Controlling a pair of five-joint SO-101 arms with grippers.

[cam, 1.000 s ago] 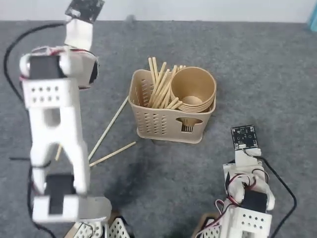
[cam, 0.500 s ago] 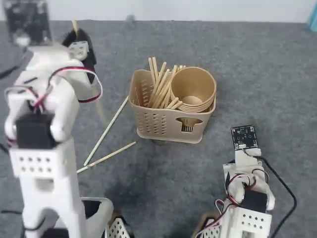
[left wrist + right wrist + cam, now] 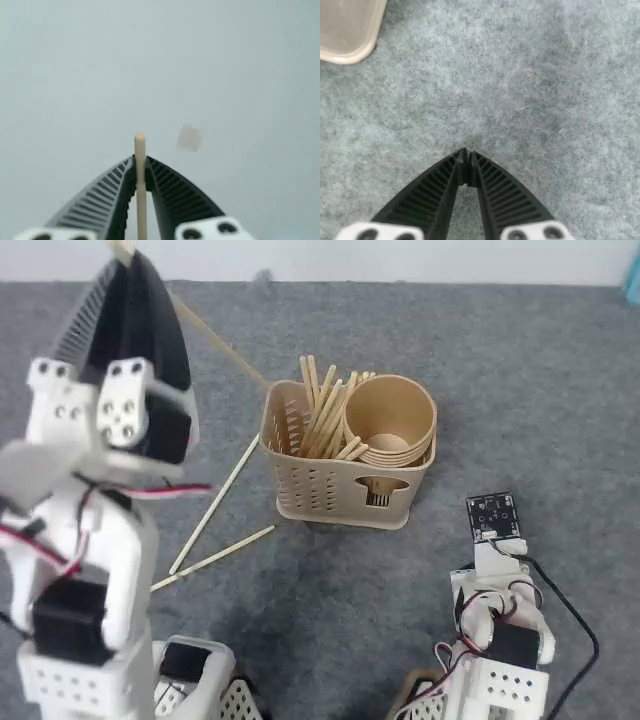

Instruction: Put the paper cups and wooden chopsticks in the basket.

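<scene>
My left gripper (image 3: pixel 122 262) is raised high at the left of the high view, shut on one wooden chopstick (image 3: pixel 140 185). That chopstick (image 3: pixel 215 342) slants down to the right toward the basket's far-left corner. The beige basket (image 3: pixel 330 490) stands mid-table and holds stacked paper cups (image 3: pixel 392 420) and several chopsticks (image 3: pixel 325 410). Two loose chopsticks lie on the grey mat left of the basket, a long one (image 3: pixel 212 505) and a shorter one (image 3: pixel 212 559). My right gripper (image 3: pixel 466 157) is shut on nothing, low over the mat, with a corner of the basket (image 3: pixel 347 30) in its view.
The right arm's base (image 3: pixel 497 640) sits at the near right with a cable beside it. Grey mat (image 3: pixel 520 390) stretches open to the right of and behind the basket. The left arm's white body (image 3: pixel 85 570) stands tall over the near left.
The left arm has swung upward and toward the camera with the chopstick, which now points down toward the basket. The right arm has not moved.
</scene>
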